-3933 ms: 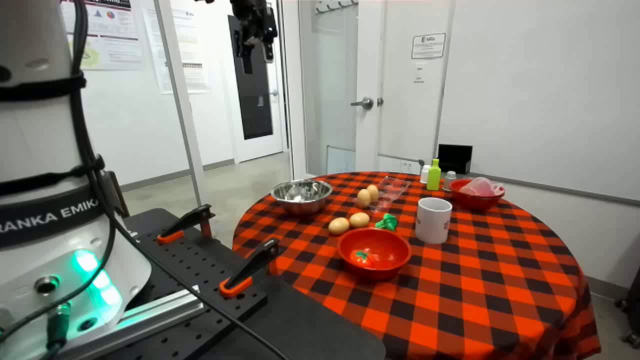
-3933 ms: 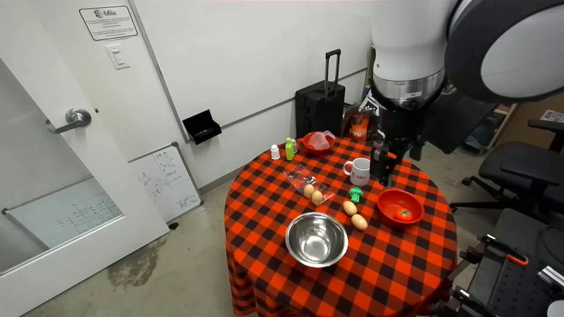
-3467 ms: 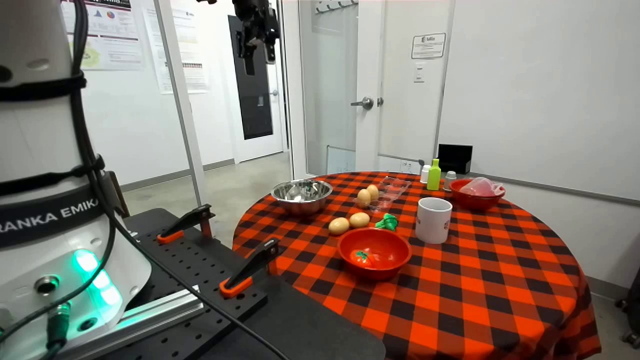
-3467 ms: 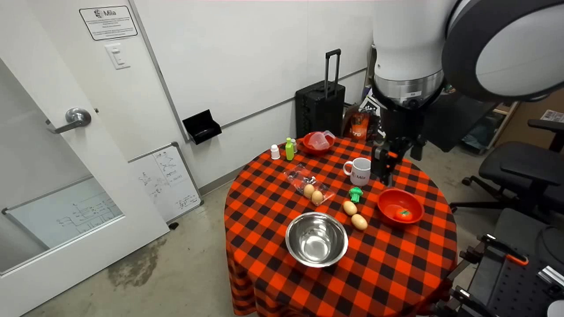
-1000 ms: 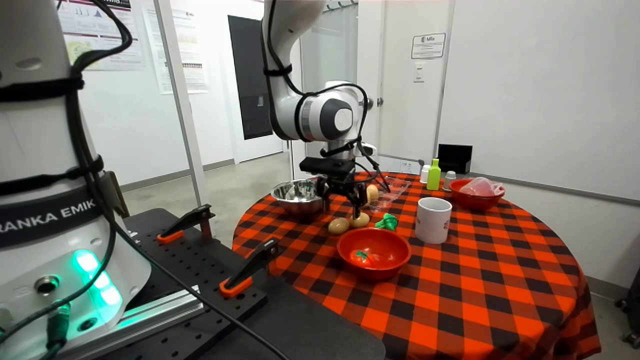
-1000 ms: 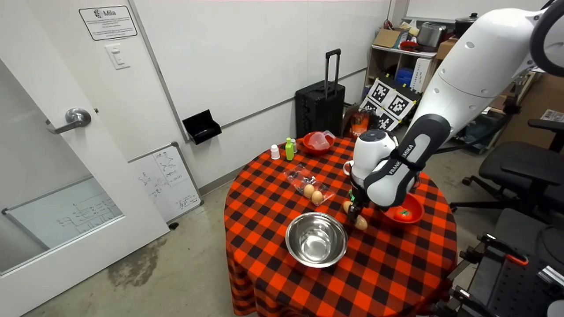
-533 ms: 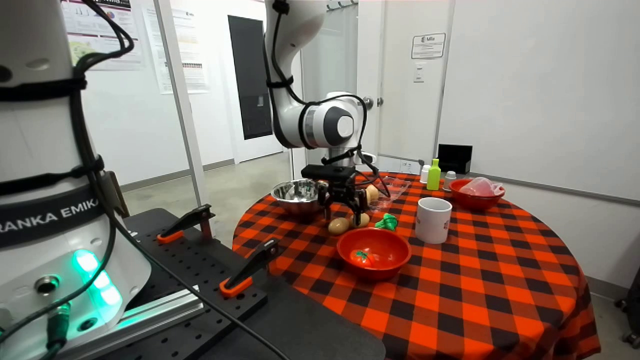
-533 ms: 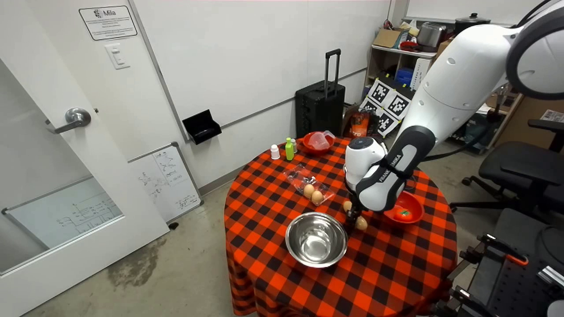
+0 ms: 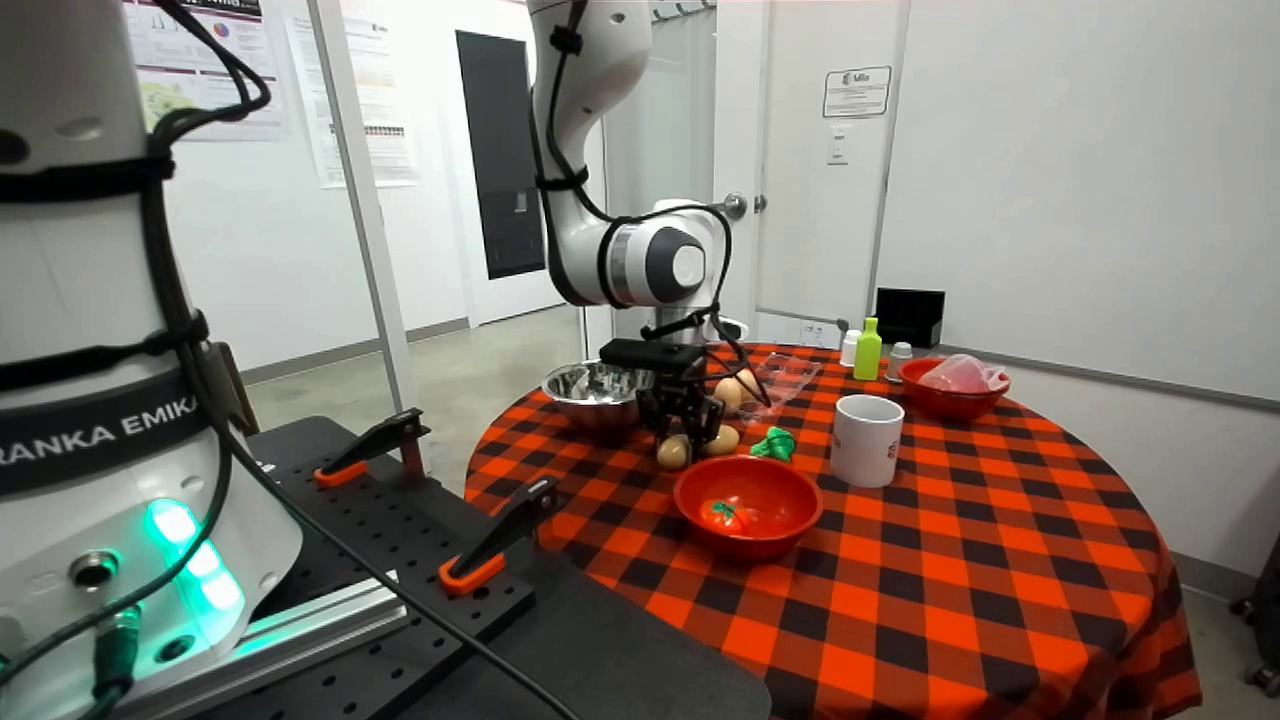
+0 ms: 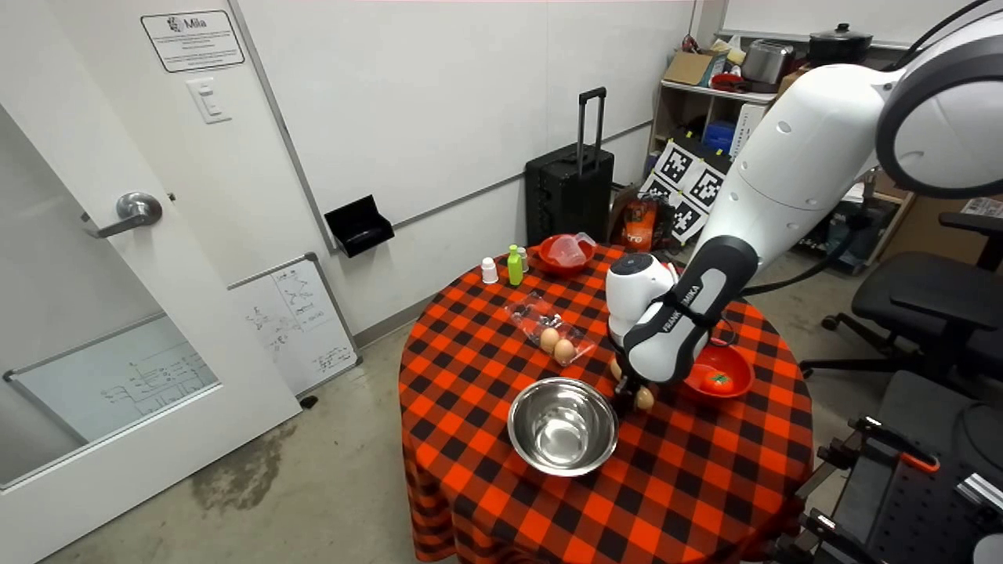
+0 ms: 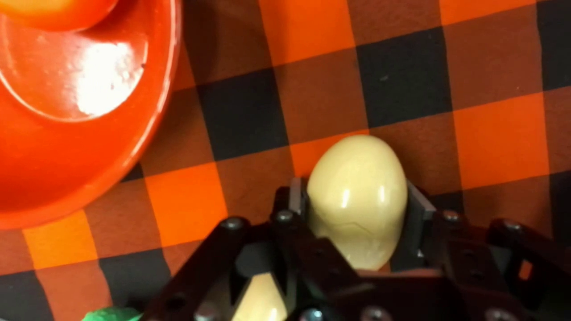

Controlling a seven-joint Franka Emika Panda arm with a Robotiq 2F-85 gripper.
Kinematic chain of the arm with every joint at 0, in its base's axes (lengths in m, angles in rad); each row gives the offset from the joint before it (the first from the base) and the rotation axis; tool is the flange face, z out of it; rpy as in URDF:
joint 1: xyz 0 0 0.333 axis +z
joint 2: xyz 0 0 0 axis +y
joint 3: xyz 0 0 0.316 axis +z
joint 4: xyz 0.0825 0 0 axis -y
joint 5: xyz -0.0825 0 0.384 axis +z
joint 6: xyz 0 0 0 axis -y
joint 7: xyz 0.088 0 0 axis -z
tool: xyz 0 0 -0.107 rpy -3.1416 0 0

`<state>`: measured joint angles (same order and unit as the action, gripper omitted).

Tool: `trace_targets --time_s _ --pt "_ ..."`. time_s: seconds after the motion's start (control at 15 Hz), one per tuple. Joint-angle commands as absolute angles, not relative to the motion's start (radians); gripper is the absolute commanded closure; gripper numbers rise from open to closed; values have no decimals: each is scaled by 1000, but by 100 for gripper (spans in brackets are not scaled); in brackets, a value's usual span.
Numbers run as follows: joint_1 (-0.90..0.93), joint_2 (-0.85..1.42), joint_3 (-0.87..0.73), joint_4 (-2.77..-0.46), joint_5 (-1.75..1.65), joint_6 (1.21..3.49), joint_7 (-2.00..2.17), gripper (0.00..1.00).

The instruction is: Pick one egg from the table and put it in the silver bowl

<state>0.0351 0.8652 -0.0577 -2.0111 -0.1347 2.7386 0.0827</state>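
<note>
A smooth beige egg (image 11: 359, 178) lies on the checked cloth, with a finger pad pressed close on either side. My gripper (image 11: 357, 198) is shut on it, low at the table. The same egg (image 9: 672, 454) shows partly behind the fingers in an exterior view. Right beside it a second egg (image 9: 723, 441) rests, just outside the jaws. Two more eggs (image 10: 556, 345) sit by a clear plastic carton. The silver bowl (image 10: 534, 427) stands close to the gripper with nothing in it; in an exterior view the gripper partly covers this bowl (image 9: 590, 410).
A red bowl (image 9: 745, 541) holding a tomato (image 9: 724, 516) is near the gripped egg. Green broccoli (image 9: 774, 444) and a white mug (image 9: 866, 440) stand beyond it. At the far edge are a green bottle (image 10: 514, 266) and another red bowl (image 10: 563, 267).
The arm has come down from high above the table to the eggs. Over the last second the gripper sank further and its jaws closed around one egg, which shifted slightly.
</note>
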Motion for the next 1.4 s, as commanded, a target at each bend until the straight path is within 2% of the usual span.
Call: trace_targets --time_s 0.0,0.93,1.33 --pt "49 876 -66 -1990 -98 2717 101 76" --pt "152 485 -56 -2306 -114 2755 175 76" --pt "142 490 19 -2250 -103 2795 101 76"
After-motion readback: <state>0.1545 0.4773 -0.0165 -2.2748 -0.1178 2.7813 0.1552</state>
